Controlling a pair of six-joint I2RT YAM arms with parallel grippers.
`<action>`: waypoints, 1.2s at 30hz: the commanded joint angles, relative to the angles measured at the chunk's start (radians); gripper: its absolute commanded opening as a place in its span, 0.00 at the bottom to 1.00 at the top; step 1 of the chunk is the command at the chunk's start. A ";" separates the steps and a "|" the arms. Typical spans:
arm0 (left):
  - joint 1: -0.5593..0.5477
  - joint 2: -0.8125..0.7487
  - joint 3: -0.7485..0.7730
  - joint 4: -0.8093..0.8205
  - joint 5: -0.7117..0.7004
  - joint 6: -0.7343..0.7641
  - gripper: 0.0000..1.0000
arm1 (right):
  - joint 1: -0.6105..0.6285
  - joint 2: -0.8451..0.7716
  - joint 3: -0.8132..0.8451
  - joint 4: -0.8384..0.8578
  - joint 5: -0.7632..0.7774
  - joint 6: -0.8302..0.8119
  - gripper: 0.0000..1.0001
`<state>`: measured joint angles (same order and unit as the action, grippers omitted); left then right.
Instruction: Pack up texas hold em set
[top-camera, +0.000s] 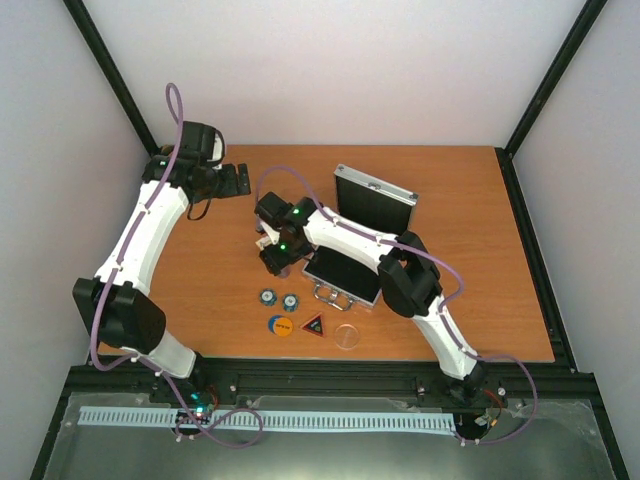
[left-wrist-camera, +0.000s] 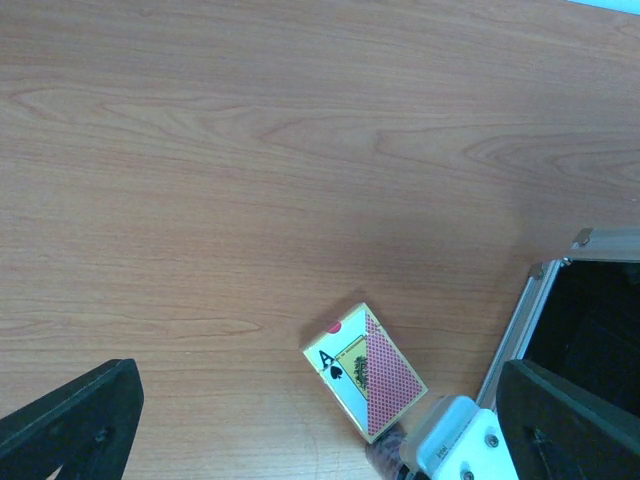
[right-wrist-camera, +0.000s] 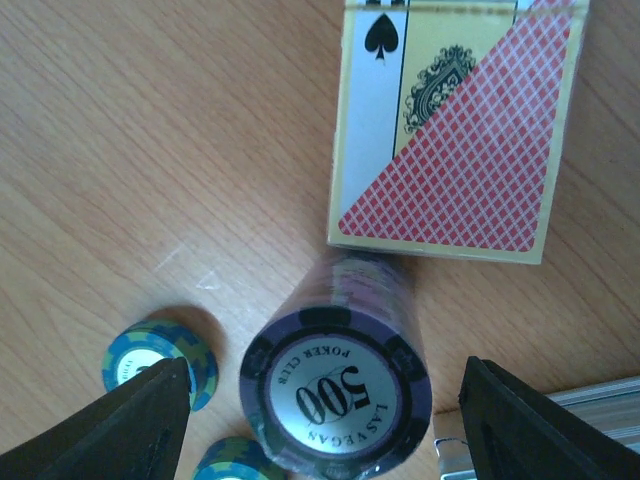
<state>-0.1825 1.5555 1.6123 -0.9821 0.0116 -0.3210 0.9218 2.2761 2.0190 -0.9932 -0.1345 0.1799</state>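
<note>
The silver case (top-camera: 345, 275) lies open mid-table with its lid (top-camera: 375, 195) upright; its corner shows in the left wrist view (left-wrist-camera: 560, 290). My right gripper (right-wrist-camera: 335, 440) is open, its fingers on either side of a purple "500" chip stack (right-wrist-camera: 335, 385), which stands against the pink-white card pack (right-wrist-camera: 455, 130). Blue-green chip stacks (right-wrist-camera: 160, 360) stand to the left. My left gripper (left-wrist-camera: 320, 450) is open and empty, high above bare wood. In the top view, two chip stacks (top-camera: 268, 297), the orange disc (top-camera: 281, 325), the triangle (top-camera: 313, 325) and the clear disc (top-camera: 347, 335) lie near the front edge.
The right arm (top-camera: 340, 235) crosses over the case's left side, and its white wrist camera (left-wrist-camera: 455, 440) shows beside the card pack. Black frame posts (top-camera: 110, 70) stand at the back corners. Bare wood (top-camera: 470, 260) lies right of the case.
</note>
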 joint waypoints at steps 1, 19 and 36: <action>0.002 -0.024 0.005 0.015 -0.005 -0.013 1.00 | 0.008 0.030 0.044 -0.028 0.020 -0.013 0.75; 0.002 -0.035 -0.006 0.005 -0.015 -0.009 1.00 | 0.008 0.049 0.064 -0.024 0.039 -0.023 0.70; 0.002 -0.031 -0.015 0.009 -0.030 -0.007 1.00 | 0.008 -0.042 0.103 -0.121 0.106 -0.042 0.86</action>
<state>-0.1825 1.5475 1.6024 -0.9810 -0.0074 -0.3206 0.9218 2.2986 2.0720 -1.0481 -0.0406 0.1486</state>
